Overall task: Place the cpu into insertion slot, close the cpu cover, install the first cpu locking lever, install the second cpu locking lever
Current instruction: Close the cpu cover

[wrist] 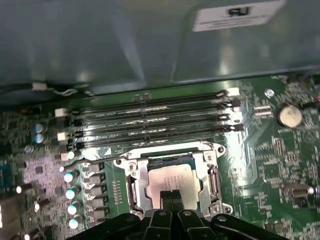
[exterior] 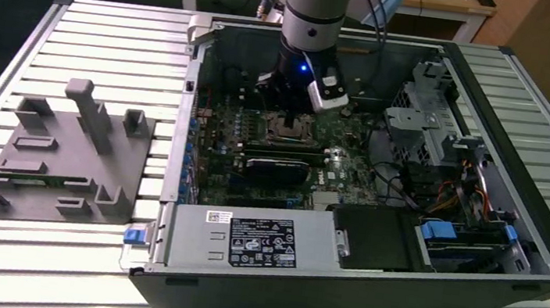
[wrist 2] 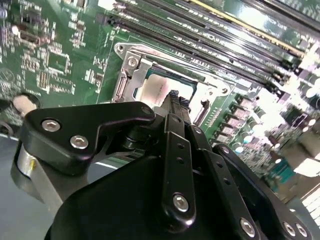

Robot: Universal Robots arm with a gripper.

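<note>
The cpu (wrist: pixel 172 176) lies flat in the insertion slot (wrist: pixel 175 151), its pale metal face showing through the cut-out of the silvery cpu cover (wrist: pixel 213 172), which lies down around it. In the second wrist view the cpu (wrist 2: pixel 159 91) and the cover (wrist 2: pixel 131 67) sit just beyond the fingers. My gripper (wrist: pixel 171 194) is shut, its two black fingertips (wrist 2: pixel 175 97) pressed together at the cpu's near edge. A thin metal lever (wrist: pixel 95 161) runs along the slot's side by the memory slots. In the exterior view the gripper (exterior: pixel 294 119) stands upright over the slot (exterior: pixel 286 130).
Long black memory slots (wrist: pixel 150 120) lie just beyond the socket. A black card (exterior: pixel 279 166), the power supply (exterior: pixel 254 242) and a drive cage (exterior: pixel 436 123) crowd the open case. A grey fixture block (exterior: pixel 64 156) stands on the ribbed table at the exterior view's left.
</note>
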